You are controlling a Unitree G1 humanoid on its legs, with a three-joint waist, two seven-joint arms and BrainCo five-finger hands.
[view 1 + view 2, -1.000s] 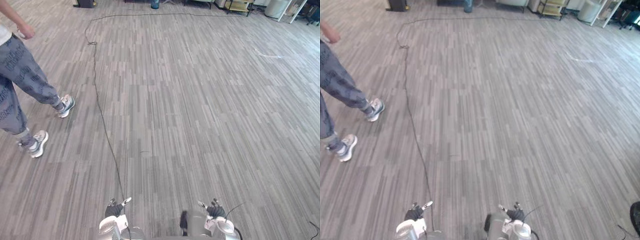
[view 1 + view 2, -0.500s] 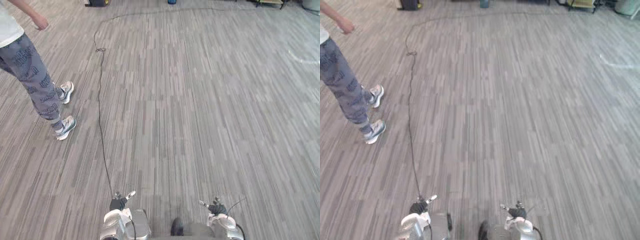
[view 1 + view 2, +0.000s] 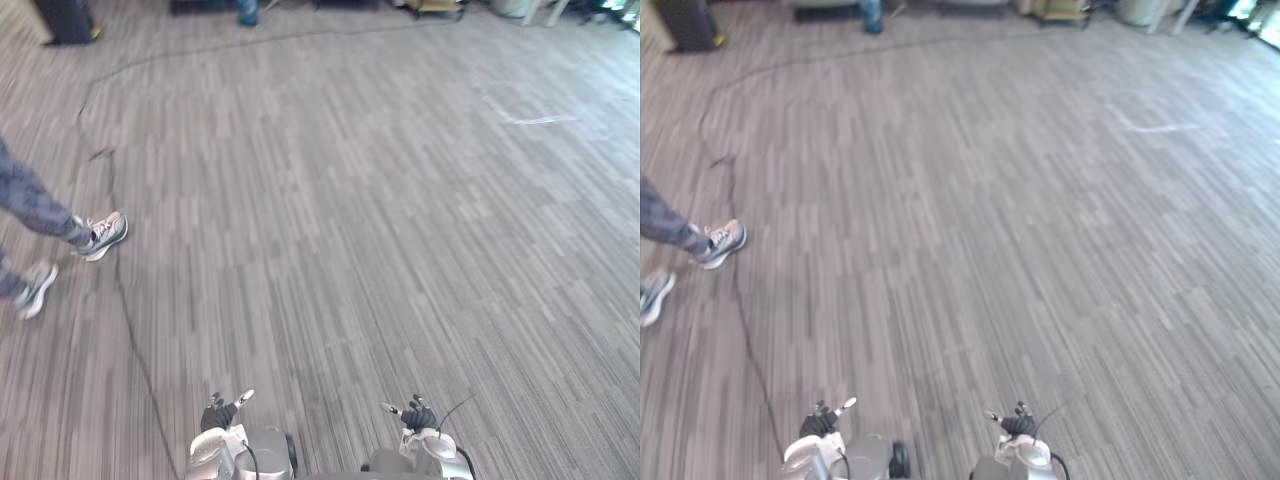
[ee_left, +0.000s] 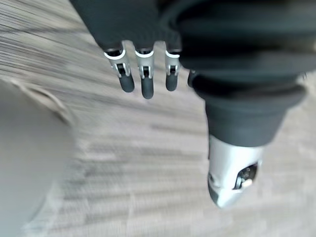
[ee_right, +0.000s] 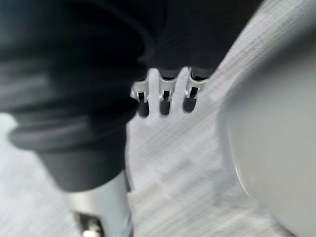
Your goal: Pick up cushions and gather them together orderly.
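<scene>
The grey plank floor (image 3: 380,200) runs from the bottom edge to the top of the frame. I cannot tell from here where the cushions lie or how they look. Judging from the task alone, cushions should be light, soft and yielding, not fragile, and apt to sag if pinched by one corner. A hold on two opposite edges, one hand to each side, would probably keep one flat enough to stack neatly. At the left edge, a person stands with both shoes (image 3: 103,233) on the planks. Along the bottom edge, the left hand (image 3: 218,415) sits left of centre and the right hand (image 3: 417,416) right of centre, well apart. Both have fingers loosely straight and carry nothing.
</scene>
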